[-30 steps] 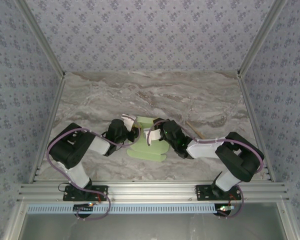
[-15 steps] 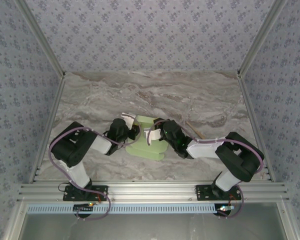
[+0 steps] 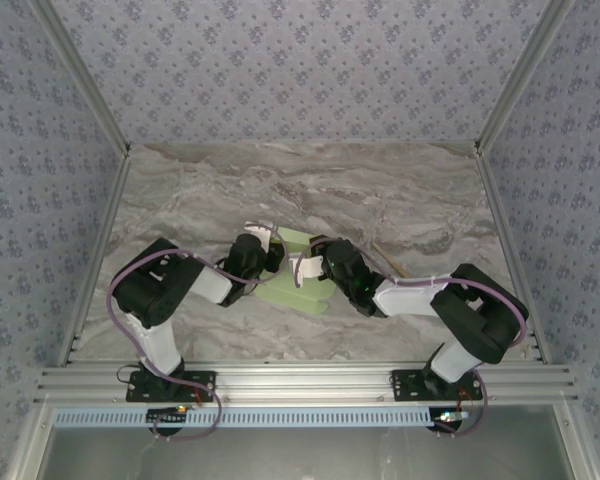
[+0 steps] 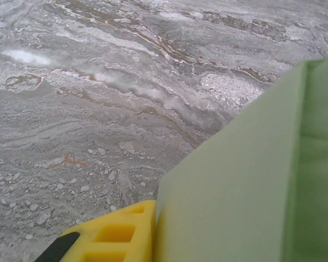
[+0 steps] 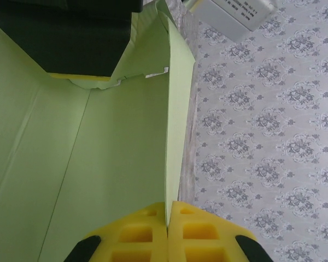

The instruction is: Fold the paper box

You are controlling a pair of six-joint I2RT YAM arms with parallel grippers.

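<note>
The grey marble table (image 3: 380, 190) has a green paper box (image 3: 290, 293) and a thin wooden stick (image 3: 387, 258) resting on it

green paper box (image 3: 302, 295), marbled table (image 3: 380, 200) (grey)

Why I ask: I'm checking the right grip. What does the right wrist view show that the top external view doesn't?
Right wrist view: the right claw with its yellow pads shut on the edge of a raised panel of the paper box, and crease lines across the card. Top external view: both arms, the left claw at the box's left side, and a thin tan stick lying on the marble table beside the right arm. Both: the pale green paper box and the right claw at it.
</note>
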